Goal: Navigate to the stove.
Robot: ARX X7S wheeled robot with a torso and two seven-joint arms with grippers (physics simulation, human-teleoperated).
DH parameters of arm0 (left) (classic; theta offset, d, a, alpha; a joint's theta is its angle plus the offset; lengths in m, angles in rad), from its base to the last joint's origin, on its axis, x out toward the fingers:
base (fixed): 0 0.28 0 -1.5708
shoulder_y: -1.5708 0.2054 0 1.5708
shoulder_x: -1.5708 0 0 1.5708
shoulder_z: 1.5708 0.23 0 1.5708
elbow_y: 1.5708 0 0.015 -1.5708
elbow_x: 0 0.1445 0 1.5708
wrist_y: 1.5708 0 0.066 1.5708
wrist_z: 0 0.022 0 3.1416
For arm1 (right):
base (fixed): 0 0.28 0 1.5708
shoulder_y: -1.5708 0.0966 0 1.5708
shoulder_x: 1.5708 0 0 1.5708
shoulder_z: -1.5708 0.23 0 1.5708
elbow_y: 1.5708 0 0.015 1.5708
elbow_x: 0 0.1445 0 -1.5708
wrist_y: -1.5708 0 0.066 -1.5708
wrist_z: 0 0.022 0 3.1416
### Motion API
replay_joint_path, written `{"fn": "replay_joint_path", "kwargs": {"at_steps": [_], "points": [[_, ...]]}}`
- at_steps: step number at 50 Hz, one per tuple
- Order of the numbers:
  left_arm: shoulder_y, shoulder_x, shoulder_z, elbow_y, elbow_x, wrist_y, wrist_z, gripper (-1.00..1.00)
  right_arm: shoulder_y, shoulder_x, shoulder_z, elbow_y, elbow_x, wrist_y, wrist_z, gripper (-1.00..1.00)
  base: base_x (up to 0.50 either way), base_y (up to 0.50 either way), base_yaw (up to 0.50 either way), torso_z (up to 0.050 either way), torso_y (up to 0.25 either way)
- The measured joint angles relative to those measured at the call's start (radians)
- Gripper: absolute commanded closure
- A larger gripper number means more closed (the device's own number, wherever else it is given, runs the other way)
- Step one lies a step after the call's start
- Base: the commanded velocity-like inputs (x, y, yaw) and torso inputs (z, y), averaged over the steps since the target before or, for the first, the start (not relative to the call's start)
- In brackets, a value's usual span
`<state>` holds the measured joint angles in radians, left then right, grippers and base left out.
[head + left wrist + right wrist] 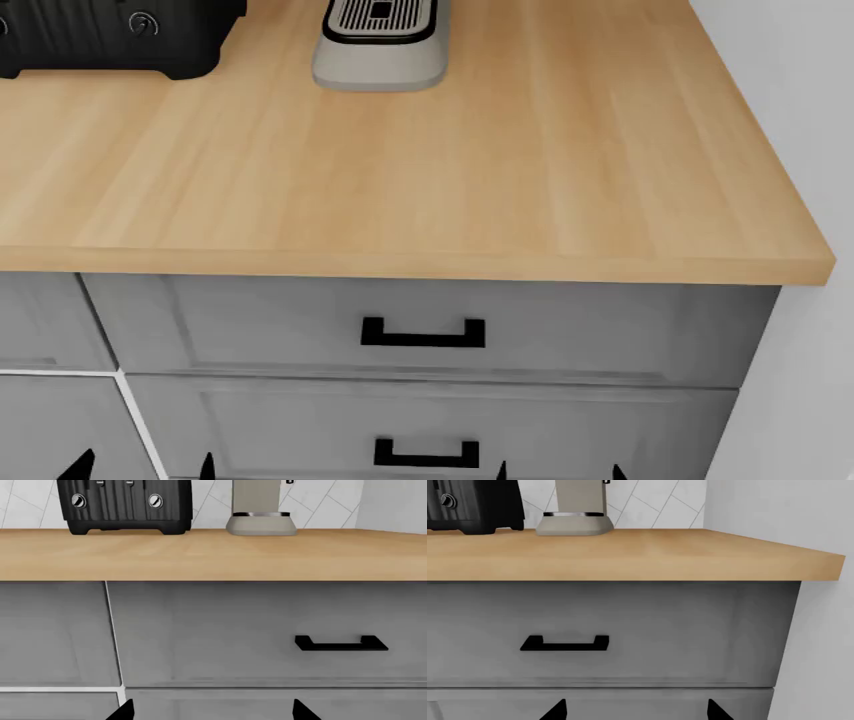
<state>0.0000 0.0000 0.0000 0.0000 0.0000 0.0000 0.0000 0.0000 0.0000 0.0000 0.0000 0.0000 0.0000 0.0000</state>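
No stove in view: robot faces light wooden countertop [441, 190], both end effectors [210, 711] [635, 711] spread open, empty, parked low before its grey drawers for driving.

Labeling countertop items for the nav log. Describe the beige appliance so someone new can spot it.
Start at the light wood countertop above the grey drawers. Toward the tiled back wall, two appliances stand side by side, apart. The beige appliance is the one nearer the counter's right end: pale rounded base with a dark slotted tray on top, unlike the black ribbed box with round knobs beside it.
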Motion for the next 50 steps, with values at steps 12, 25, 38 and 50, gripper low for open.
{"fn": "replay_joint_path", "kwargs": {"at_steps": [12, 25, 38, 50], "points": [[-0.003, -0.032, 0.039, -0.001, -0.035, -0.011, -0.042, -1.0, 0.0, 0.023, -0.028, 0.0, 0.023, 0.001, 0.027, -1.0, 0.0, 0.0, 0.0, 0.0, 0.0], [-0.024, -0.054, 0.07, -0.024, -0.065, -0.006, -0.068, -1.0, 0.021, 0.051, -0.058, 0.024, 0.047, -0.003, 0.057, -1.0, 0.0, 0.16, 0.0, 0.0, 0.0], [-0.032, -0.075, 0.091, -0.031, -0.082, -0.006, -0.087, -1.0, 0.03, 0.068, -0.085, 0.03, 0.064, -0.002, 0.081, -1.0, 0.0, 0.5, 0.0, 0.0, 0.0], [-0.032, -0.093, 0.105, -0.025, -0.102, -0.01, -0.1, -1.0, 0.028, 0.081, -0.107, 0.02, 0.075, -0.001, 0.098, -1.0, 0.0, 0.5, 0.0, 0.0, 0.0]]}}
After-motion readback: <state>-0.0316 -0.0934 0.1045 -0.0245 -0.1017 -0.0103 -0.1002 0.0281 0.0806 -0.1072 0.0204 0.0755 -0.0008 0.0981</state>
